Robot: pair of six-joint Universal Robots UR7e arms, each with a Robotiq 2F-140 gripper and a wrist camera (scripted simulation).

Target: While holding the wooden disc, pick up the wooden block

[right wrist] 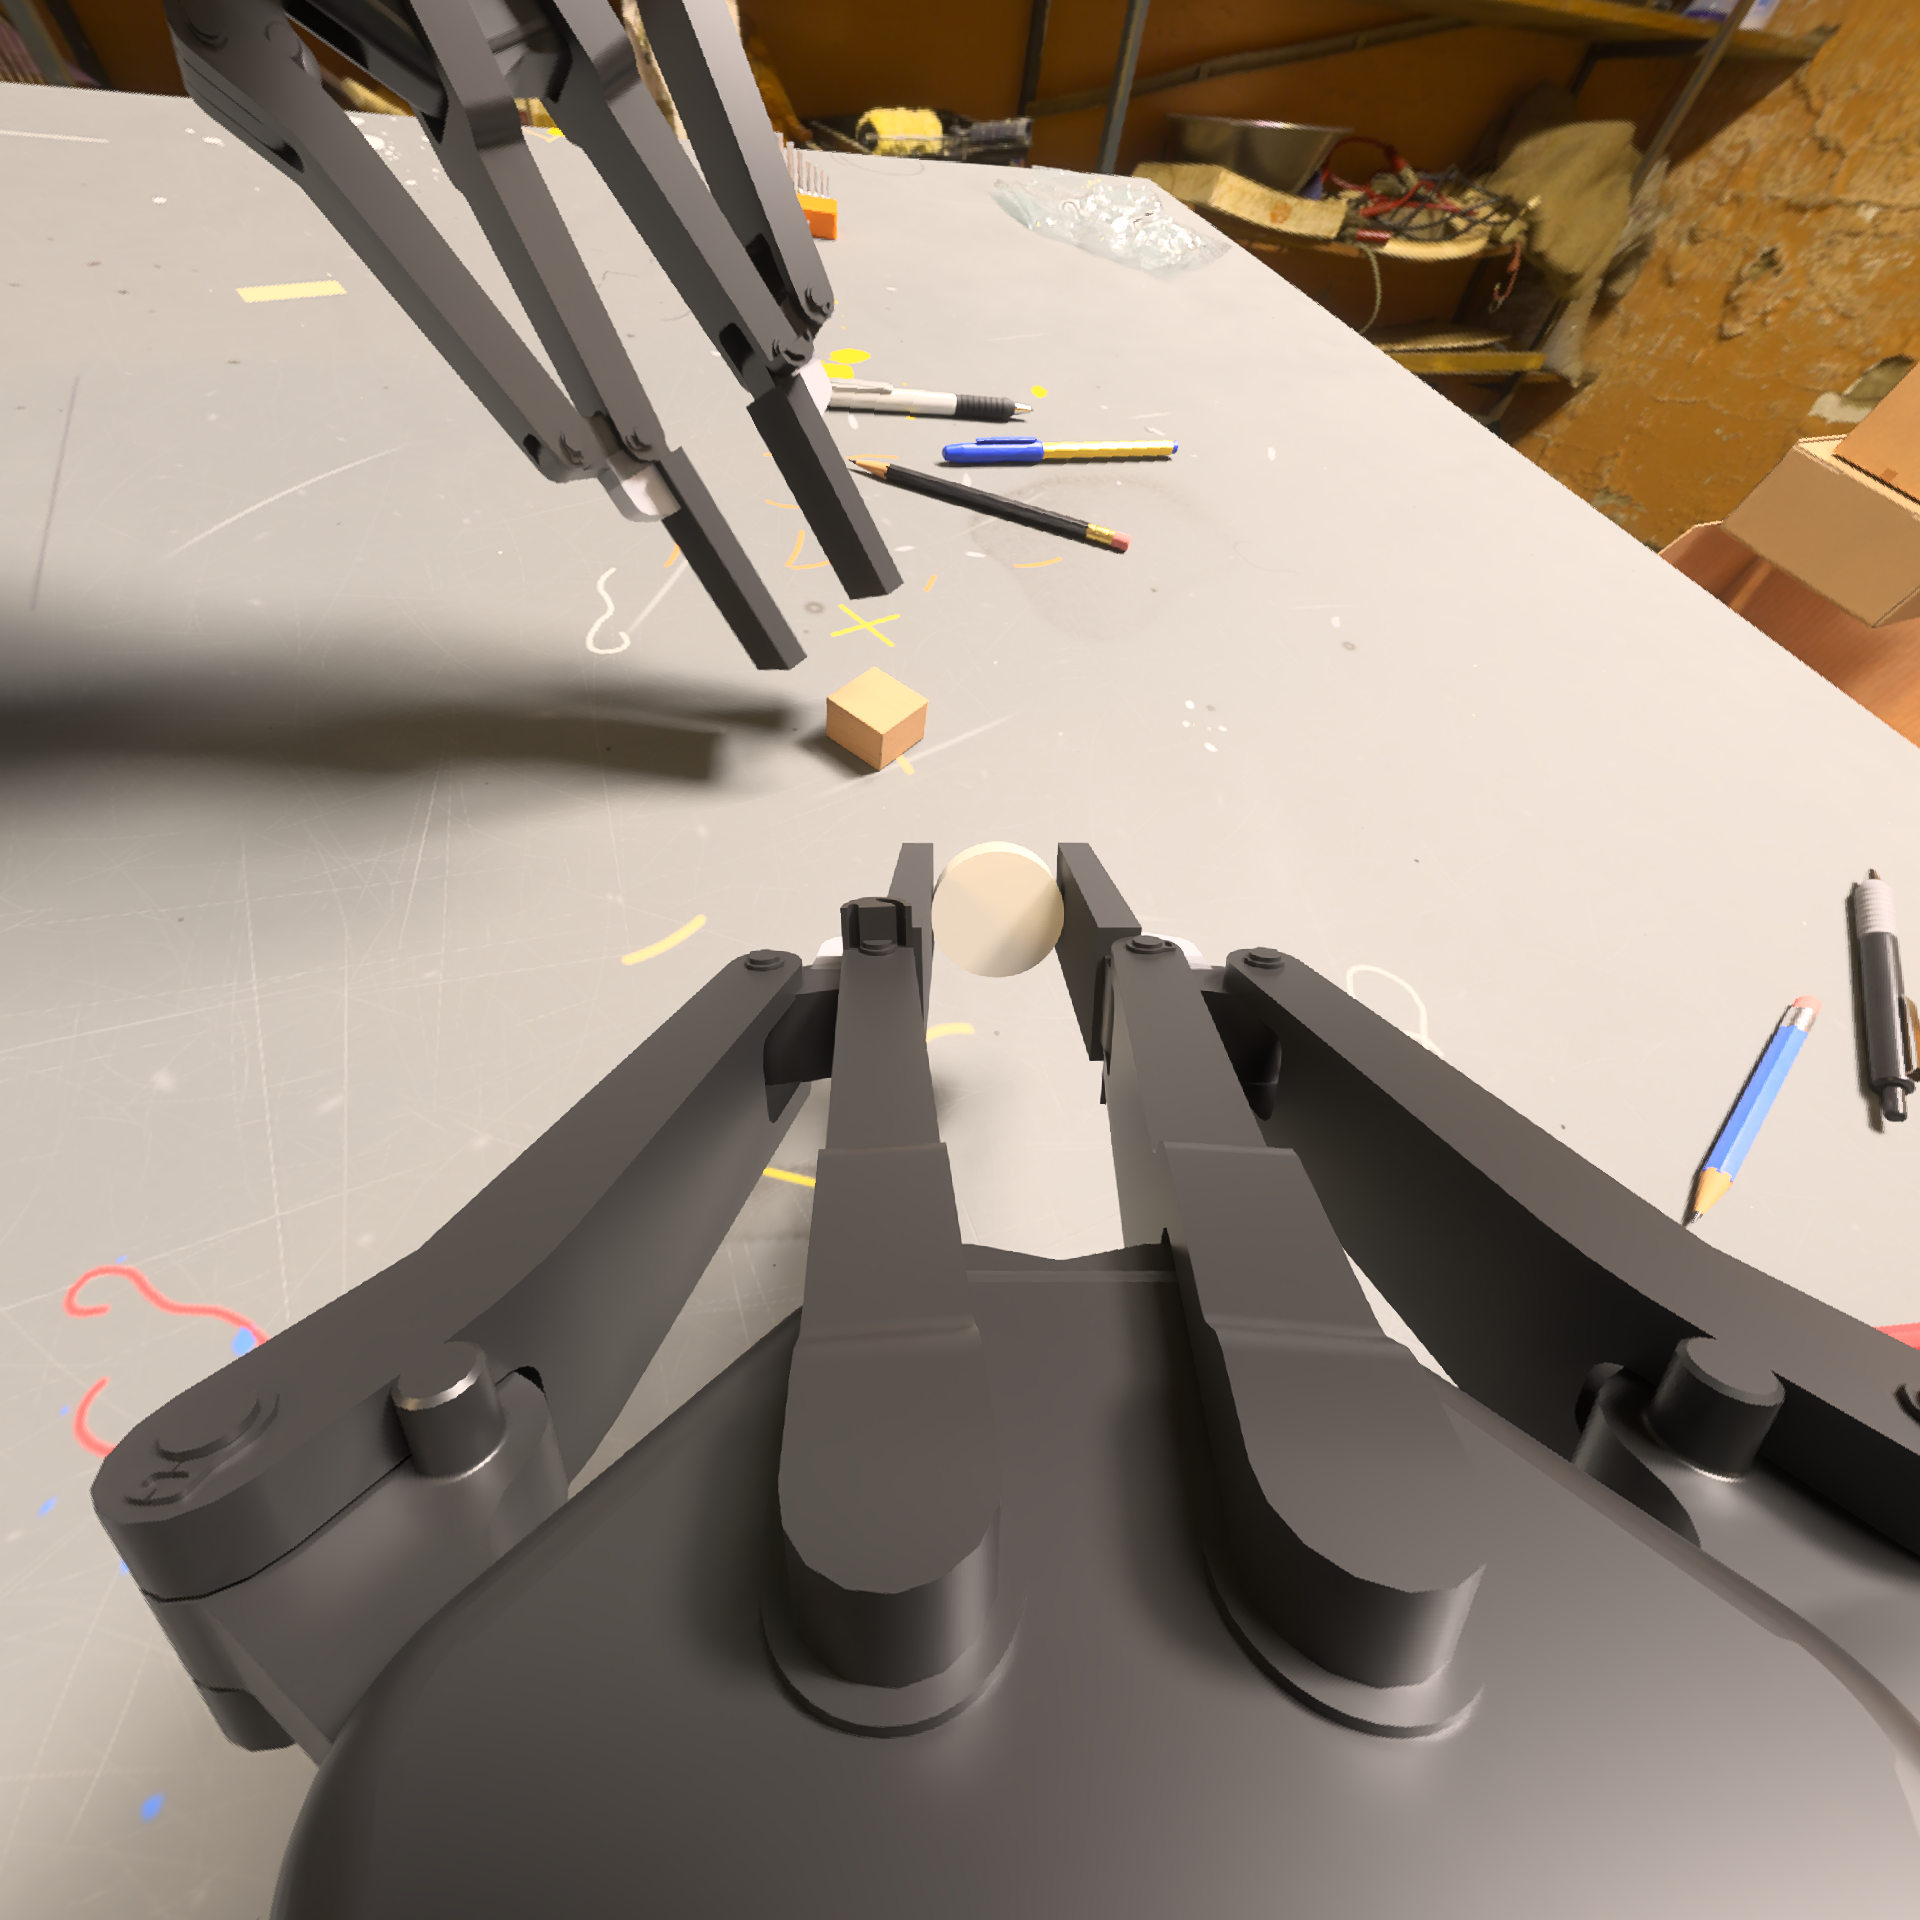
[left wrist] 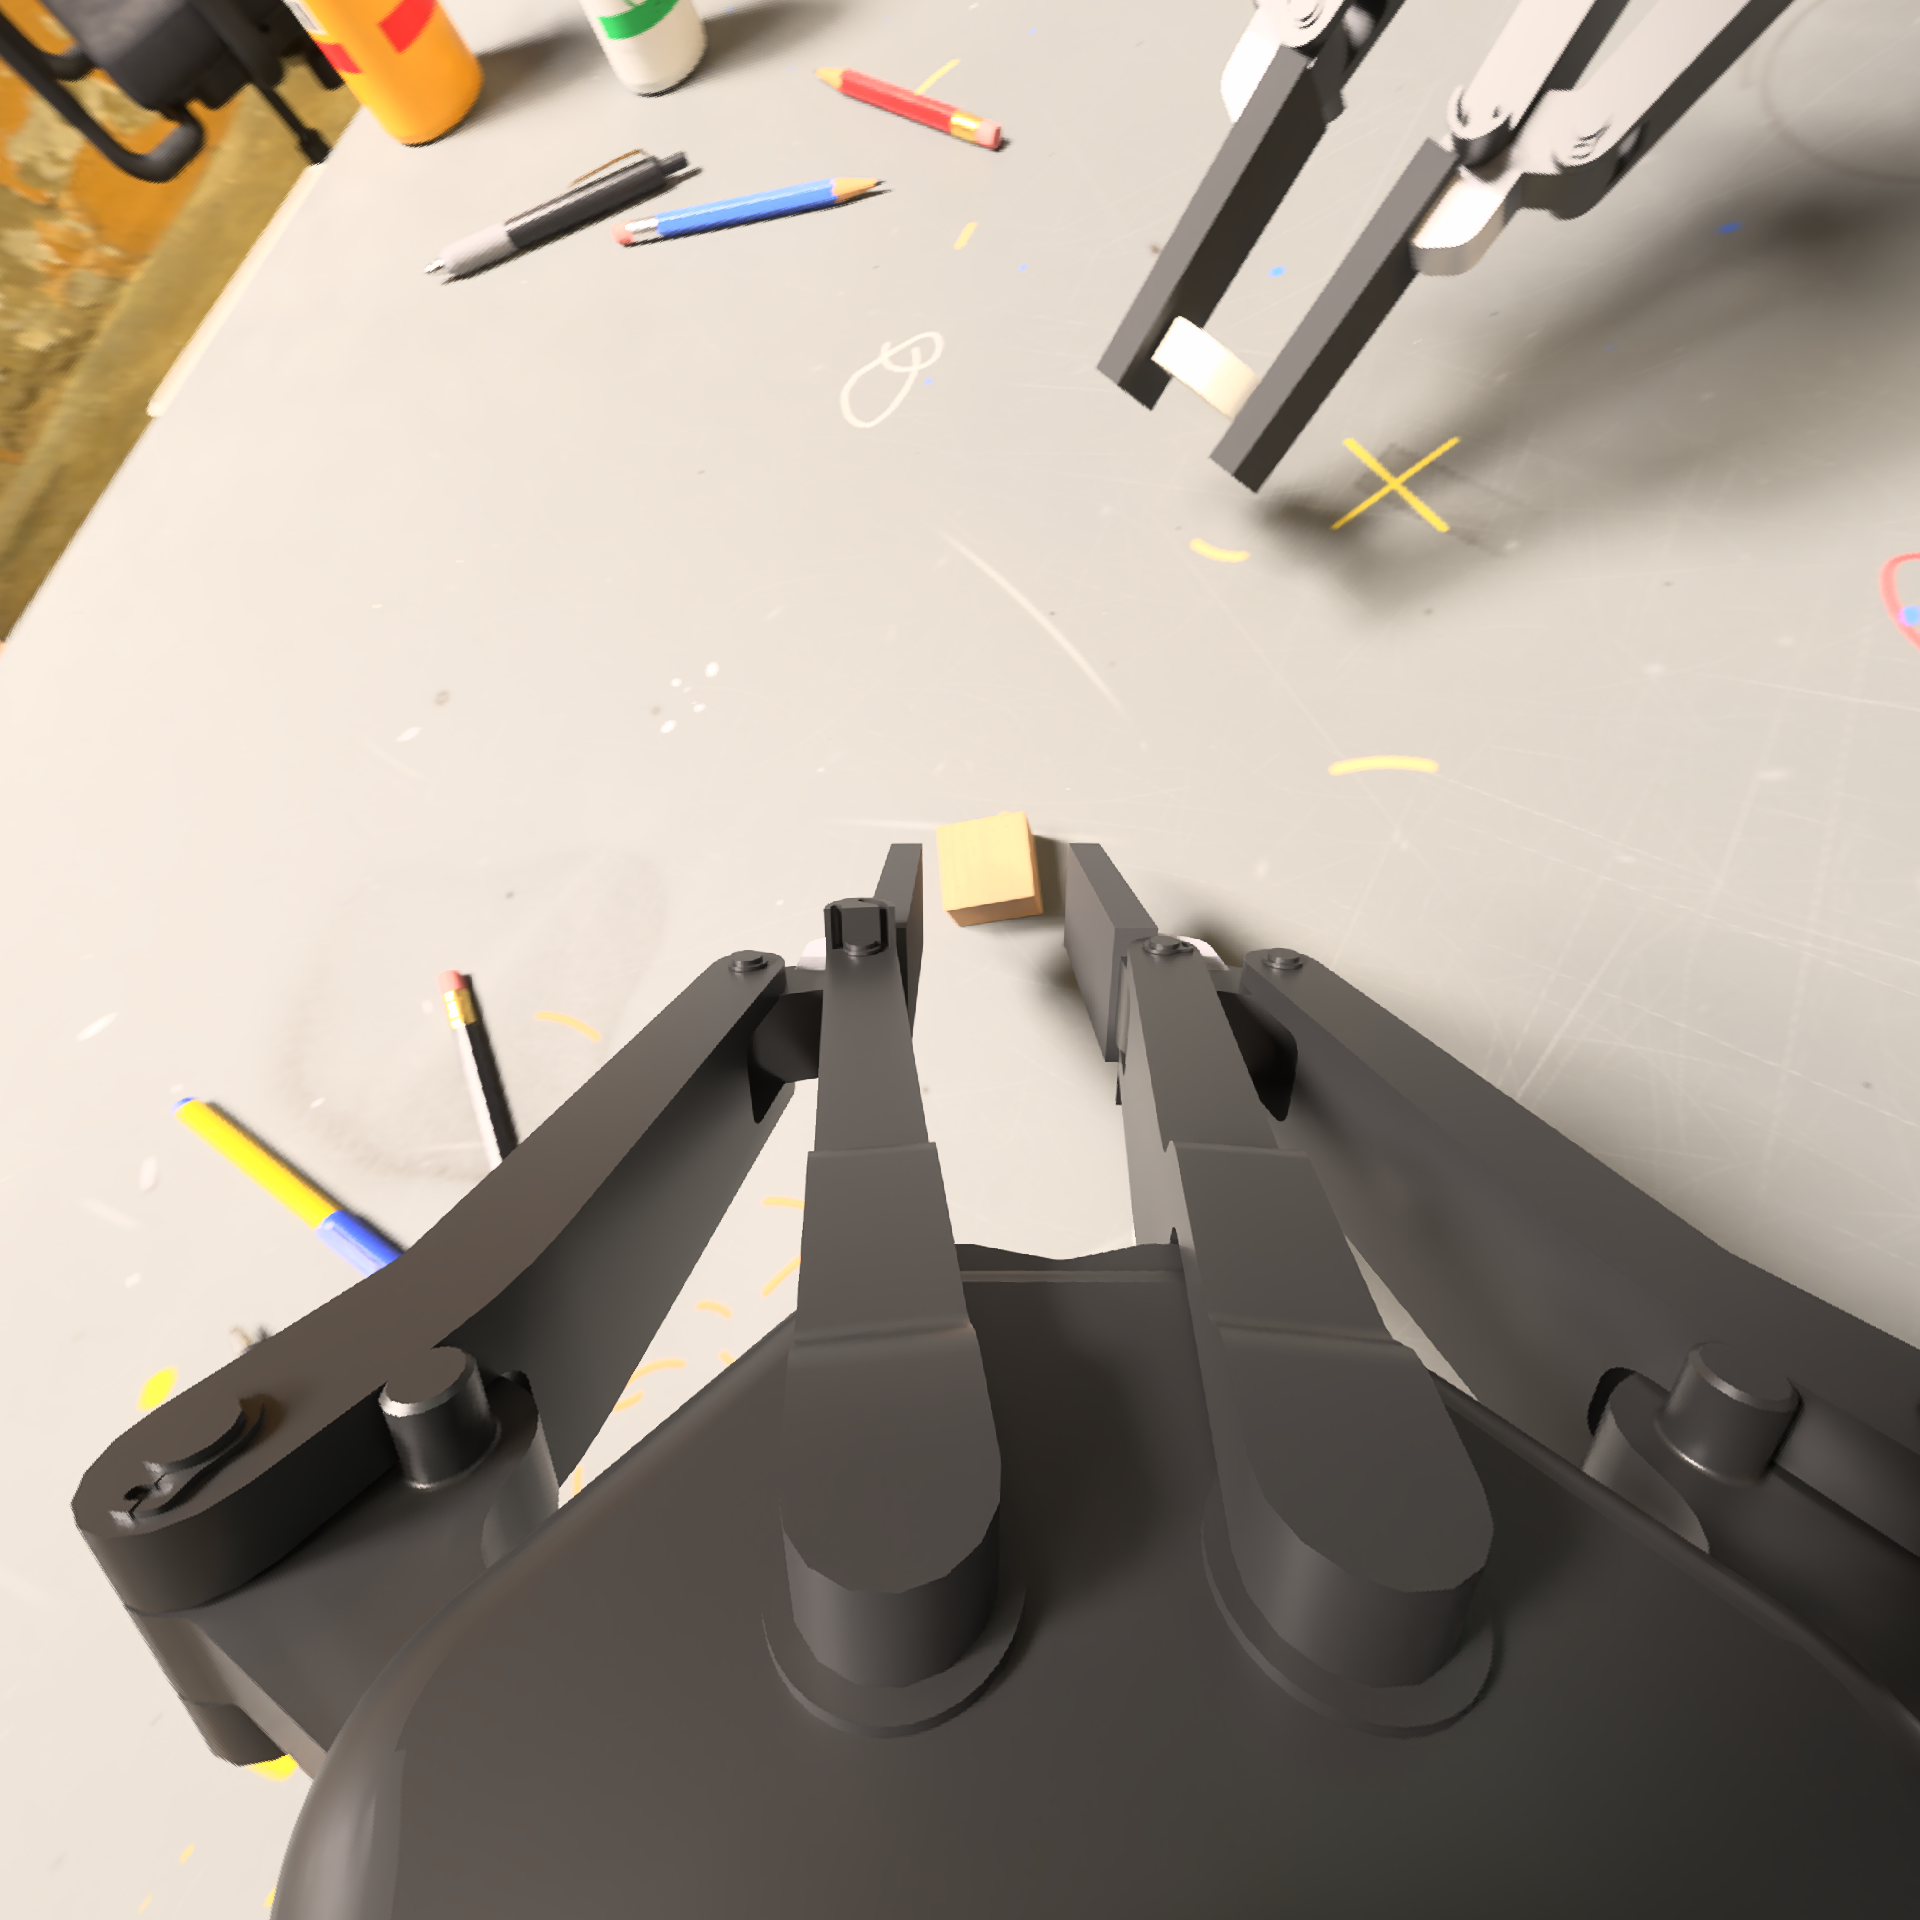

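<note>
Right gripper (right wrist: pixel 995 883) pinches the wooden disc (right wrist: pixel 997 909) at frame centre. Left gripper (left wrist: pixel 992 883) hovers, fingers (left wrist: pixel 902 894) spread, above the wooden block (left wrist: pixel 987 868) on the table (left wrist: pixel 520 623); block sits between them, slightly below.

You are looking at a workshop. The grey table (right wrist: pixel 1351 665) is scratched and marked with chalk and paint scribbles, and pencils (right wrist: pixel 997 506), pens (right wrist: pixel 930 400) and a marker (right wrist: pixel 1060 450) lie loose on it. Behind it you see rough orange walls (right wrist: pixel 1714 312), metal shelves (right wrist: pixel 1434 260) piled with rope, sacks, cables and a metal bowl (right wrist: pixel 1257 140), and cardboard boxes (right wrist: pixel 1829 520) at the right. In the left wrist view, 2 cans (left wrist: pixel 416 62) stand at the table's far edge.
</note>
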